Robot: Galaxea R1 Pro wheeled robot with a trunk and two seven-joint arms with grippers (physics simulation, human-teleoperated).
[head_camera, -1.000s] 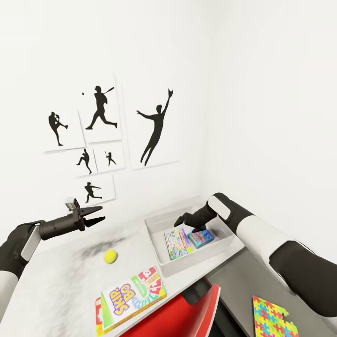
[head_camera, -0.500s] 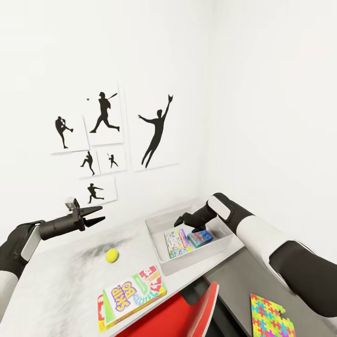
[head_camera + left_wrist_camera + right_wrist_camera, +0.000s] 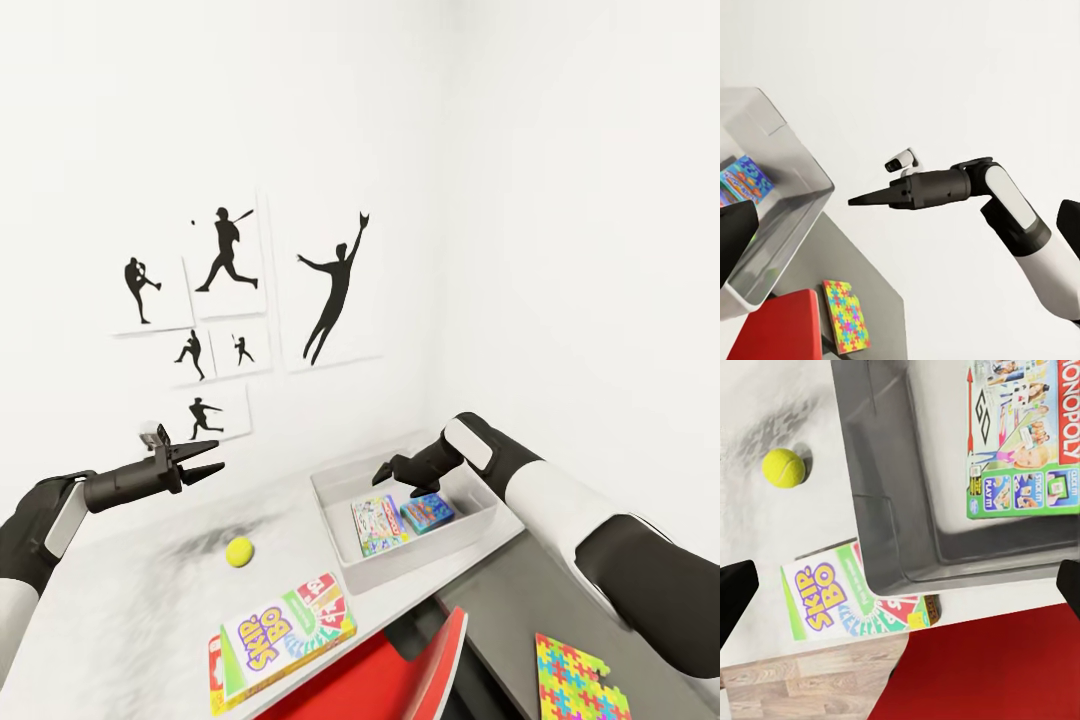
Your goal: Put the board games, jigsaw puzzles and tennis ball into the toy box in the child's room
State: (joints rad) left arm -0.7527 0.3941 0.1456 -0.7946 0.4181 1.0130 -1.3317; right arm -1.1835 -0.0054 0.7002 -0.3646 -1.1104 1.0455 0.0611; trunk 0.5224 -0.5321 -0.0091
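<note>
The grey toy box [image 3: 335, 487] stands on the pale table [image 3: 120, 610] by the wall corner. Inside it lie a green-edged board game [image 3: 378, 523] and a light blue one [image 3: 427, 512]. My right gripper [image 3: 385, 472] hovers open just above the box's far rim; its fingertips [image 3: 735, 592] sit wide apart with nothing between them. The tennis ball [image 3: 239, 551] rests on the table left of the box. The SKIP BO game [image 3: 283, 636] lies at the table's front edge. My left gripper [image 3: 205, 462] hangs open in the air above the table's left part. A jigsaw puzzle [image 3: 582, 682] lies on the lower dark desk.
A red chair [image 3: 400, 670] is tucked under the table's front edge, below the SKIP BO box. The lower dark grey desk [image 3: 520, 600] adjoins the table at the right. White walls with black sports pictures [image 3: 335, 285] close the far side.
The head camera has turned slightly, shifting the wall pictures and table in the picture. Both arms keep their pose and nothing was gripped or released.
</note>
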